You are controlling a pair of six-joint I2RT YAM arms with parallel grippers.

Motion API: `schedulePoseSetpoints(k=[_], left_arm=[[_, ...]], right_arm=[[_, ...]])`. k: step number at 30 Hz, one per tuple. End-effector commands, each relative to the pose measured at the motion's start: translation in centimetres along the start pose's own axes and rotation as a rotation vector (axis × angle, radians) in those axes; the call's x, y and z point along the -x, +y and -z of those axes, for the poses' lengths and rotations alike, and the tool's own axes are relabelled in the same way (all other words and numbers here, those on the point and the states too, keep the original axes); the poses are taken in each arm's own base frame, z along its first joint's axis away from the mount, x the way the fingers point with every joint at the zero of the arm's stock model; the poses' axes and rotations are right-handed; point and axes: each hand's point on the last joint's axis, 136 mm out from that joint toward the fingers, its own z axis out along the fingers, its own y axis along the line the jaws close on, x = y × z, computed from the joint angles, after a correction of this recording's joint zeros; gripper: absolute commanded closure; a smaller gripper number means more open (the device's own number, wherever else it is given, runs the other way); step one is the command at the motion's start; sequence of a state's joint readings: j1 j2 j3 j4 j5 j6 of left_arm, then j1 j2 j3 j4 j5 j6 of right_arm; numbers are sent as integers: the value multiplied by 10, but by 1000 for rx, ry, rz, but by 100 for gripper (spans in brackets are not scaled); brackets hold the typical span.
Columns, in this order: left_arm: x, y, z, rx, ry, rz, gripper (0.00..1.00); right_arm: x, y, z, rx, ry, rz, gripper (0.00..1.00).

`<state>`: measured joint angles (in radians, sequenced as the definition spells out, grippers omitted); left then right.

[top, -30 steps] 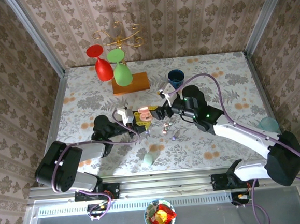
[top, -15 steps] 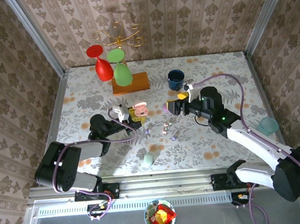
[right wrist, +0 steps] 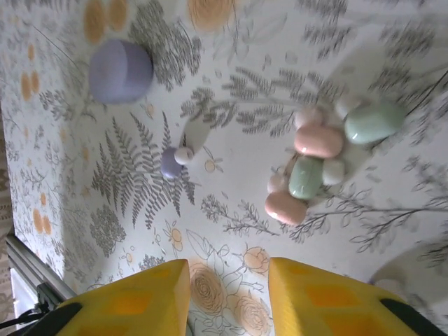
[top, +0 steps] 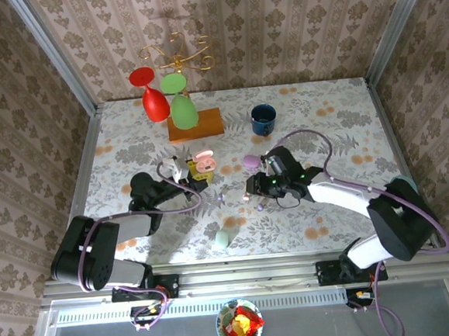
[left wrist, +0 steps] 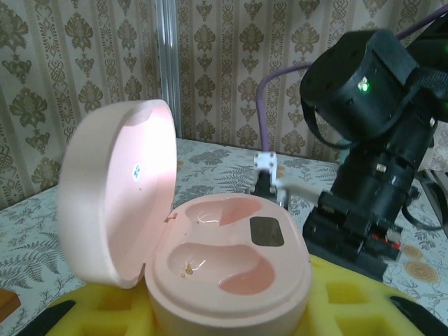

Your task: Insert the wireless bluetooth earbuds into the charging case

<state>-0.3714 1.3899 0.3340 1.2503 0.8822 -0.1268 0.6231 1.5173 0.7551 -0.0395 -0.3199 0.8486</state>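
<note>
"What has the left gripper [top: 198, 170] got?"

"It squeezes a pink egg-shaped plastic charging case [left wrist: 227, 262] between its yellow foam pads [left wrist: 336, 308]. The case is up off the table. Its lid [left wrist: 115, 189] stands wide open (you can look right down into the two little hollows)."

"What comes next, to the right?"

"A round purple plastic case [right wrist: 120, 70] sits on the flowery white table [right wrist: 231, 210]. One tiny lilac glossy earbud [right wrist: 171, 162] lies near it, by itself."

"Where are the other ones?"

"The tiny shiny pastel earbuds [right wrist: 318, 140], pink, green and white, lie in a small heap on the table. They touch each other. They are well apart from the pink case."

"Does the right gripper [right wrist: 227, 269] hold any?"

"No. It hangs over the table with its yellow fingers [right wrist: 133, 301] apart and nothing between them. You can see the flowery table through the gap. The heap lies out past the fingertips, and the fingers do not touch it. The fingers do not touch the table."
</note>
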Motion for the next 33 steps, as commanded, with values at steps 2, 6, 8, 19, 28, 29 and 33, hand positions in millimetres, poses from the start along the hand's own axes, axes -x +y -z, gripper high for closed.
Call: schedulePoseSetpoints(k=[2, 6, 8, 19, 28, 29, 33], left_arm=[[10, -2, 3, 0, -29, -60, 64], [11, -3, 4, -2, -31, -63, 64], [11, -3, 4, -3, -31, -64, 64], [12, -5, 6, -1, -34, -69, 64], [11, -5, 7, 3, -32, -68, 64], [11, -4, 7, 5, -31, -67, 64], [11, -4, 7, 3, -31, -65, 64]], right_arm=[[-10, 2, -16, 32, 37, -64, 64], [-10, -3, -27, 23, 48, -71, 63], [-9, -3, -29, 17, 47, -73, 63], [6, -14, -37, -23, 17, -75, 63], [20, -19, -36, -48, -13, -70, 63], [21, -19, -37, -44, -10, -70, 63], [24, -15, -42, -30, -3, -61, 63]])
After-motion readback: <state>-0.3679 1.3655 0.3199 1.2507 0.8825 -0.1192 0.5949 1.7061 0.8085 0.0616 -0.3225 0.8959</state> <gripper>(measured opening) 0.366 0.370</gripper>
